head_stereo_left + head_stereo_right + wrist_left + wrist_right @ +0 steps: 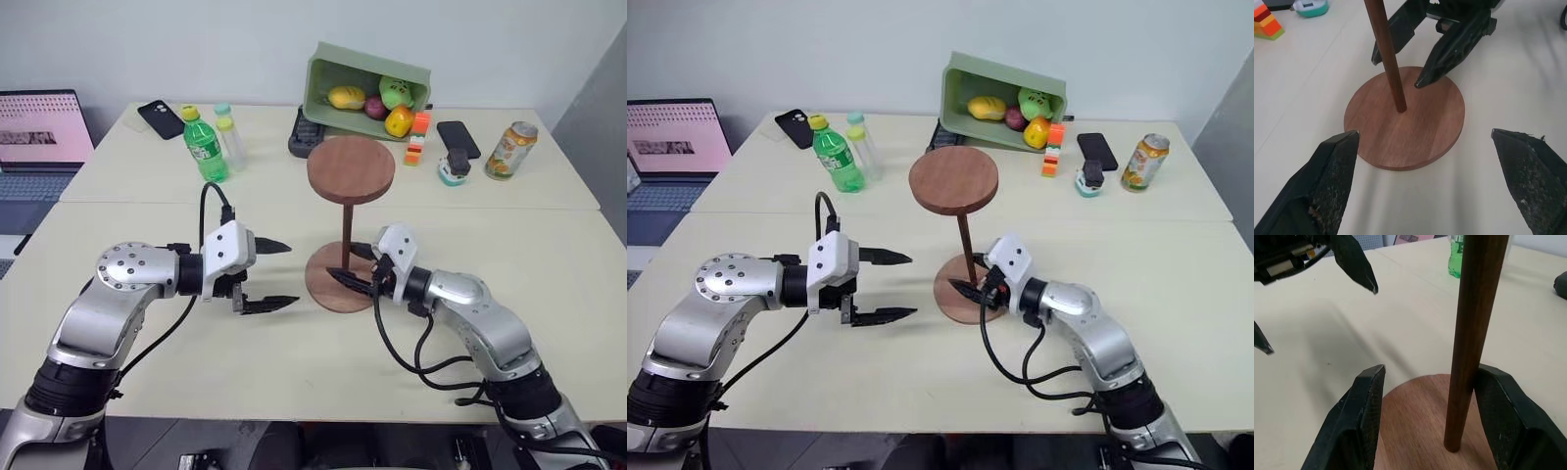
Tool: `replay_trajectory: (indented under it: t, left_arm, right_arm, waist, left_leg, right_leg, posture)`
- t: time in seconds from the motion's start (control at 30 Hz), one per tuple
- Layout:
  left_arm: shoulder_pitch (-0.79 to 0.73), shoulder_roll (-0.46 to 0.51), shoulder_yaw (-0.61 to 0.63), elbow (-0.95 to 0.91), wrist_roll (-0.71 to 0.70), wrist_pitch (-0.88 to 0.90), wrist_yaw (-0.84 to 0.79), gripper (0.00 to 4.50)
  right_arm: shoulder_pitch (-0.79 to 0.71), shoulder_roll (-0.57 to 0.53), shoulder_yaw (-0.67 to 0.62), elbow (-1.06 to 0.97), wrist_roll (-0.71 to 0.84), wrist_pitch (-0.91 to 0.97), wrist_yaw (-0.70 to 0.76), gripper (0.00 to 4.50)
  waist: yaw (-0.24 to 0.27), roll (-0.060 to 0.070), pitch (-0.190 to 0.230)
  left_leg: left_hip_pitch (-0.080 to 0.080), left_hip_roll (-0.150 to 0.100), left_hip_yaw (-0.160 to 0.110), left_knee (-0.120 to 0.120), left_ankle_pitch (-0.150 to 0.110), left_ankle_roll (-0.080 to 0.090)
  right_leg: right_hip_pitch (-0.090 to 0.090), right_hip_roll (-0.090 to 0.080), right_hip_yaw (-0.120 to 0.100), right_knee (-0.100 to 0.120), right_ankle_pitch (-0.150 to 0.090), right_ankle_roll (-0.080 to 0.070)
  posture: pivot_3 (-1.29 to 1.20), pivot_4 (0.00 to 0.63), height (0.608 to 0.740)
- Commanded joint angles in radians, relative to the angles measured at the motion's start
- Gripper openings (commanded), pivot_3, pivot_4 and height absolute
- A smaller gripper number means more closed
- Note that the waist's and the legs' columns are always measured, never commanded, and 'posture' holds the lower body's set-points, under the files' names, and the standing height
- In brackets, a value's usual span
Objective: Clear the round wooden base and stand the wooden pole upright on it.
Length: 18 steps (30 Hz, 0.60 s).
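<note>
Right gripper (1427,416) — fingers parted — flanks wooden pole (1471,333) upright on round wooden base (1405,129).

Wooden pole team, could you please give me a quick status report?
Both pincers open: left, right straddling pole. Wooden pole upright on round wooden base. Nothing in the way.

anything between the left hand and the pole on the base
Nothing visible. The left hand is open beside the round wooden base with bare table between. The wooden pole already stands upright in it, and the right hand is open around it from the other side.
</note>
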Motion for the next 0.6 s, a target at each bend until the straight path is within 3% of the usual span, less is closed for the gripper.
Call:
replay_trajectory:
  t: [0.03, 0.27, 0.37, 0.47, 0.6]
  left_arm:
    - [-0.031, -0.002, 0.05, -0.027, -0.034, 0.025, 0.03, 4.5]
    - [-0.023, 0.049, 0.044, -0.009, 0.023, 0.025, 0.047, 4.5]
    - [-0.019, 0.069, 0.072, 0.024, 0.032, 0.012, 0.047, 4.5]
    - [-0.011, 0.088, 0.092, 0.057, 0.038, -0.007, 0.042, 4.5]
    - [0.015, 0.141, 0.129, 0.132, 0.076, -0.076, 0.019, 4.5]
  right_arm:
    - [0.014, -0.065, -0.062, -0.073, -0.001, -0.012, 0.029, 2.83]
    - [0.14, -0.271, -0.229, -0.166, 0.051, -0.002, 0.127, 2.83]
    - [0.23, -0.369, -0.385, -0.201, 0.122, -0.019, 0.217, 2.83]
    - [0.28, -0.413, -0.468, -0.223, 0.173, -0.02, 0.258, 2.83]
    - [0.376, -0.485, -0.677, -0.236, 0.233, 0.012, 0.312, 2.83]
  waist:
    - [0.002, 0.0, 0.0]
    - [0.002, 0.0, 0.001]
    - [0.003, 0.0, 0.001]
    - [0.002, 0.0, 0.001]
    - [0.002, 0.0, 0.002]
  left_leg:
    - [0.0, 0.0, 0.0, 0.0, 0.0, 0.0]
    - [0.0, -0.001, 0.0, 0.0, 0.0, 0.0]
    - [0.0, 0.0, 0.0, 0.0, 0.0, 0.0]
    - [0.0, 0.0, 0.0, 0.0, 0.0, 0.0]
    - [0.001, 0.0, 0.0, 0.0, 0.0, 0.0]
  right_leg:
    - [0.0, 0.0, 0.0, 0.0, 0.0, 0.0]
    - [0.001, 0.0, 0.0, -0.001, 0.0, 0.0]
    - [0.001, 0.0, 0.0, -0.001, 0.0, 0.0]
    - [0.001, 0.0, 0.0, 0.0, 0.0, 0.0]
    - [0.002, 0.001, 0.0, 0.0, 0.0, 0.0]
  posture:
    - [0.0, 0.15, 0.74]
    - [0.0, 0.15, 0.74]
    - [0.0, 0.15, 0.74]
    - [0.0, 0.15, 0.74]
    - [0.0, 0.15, 0.74]
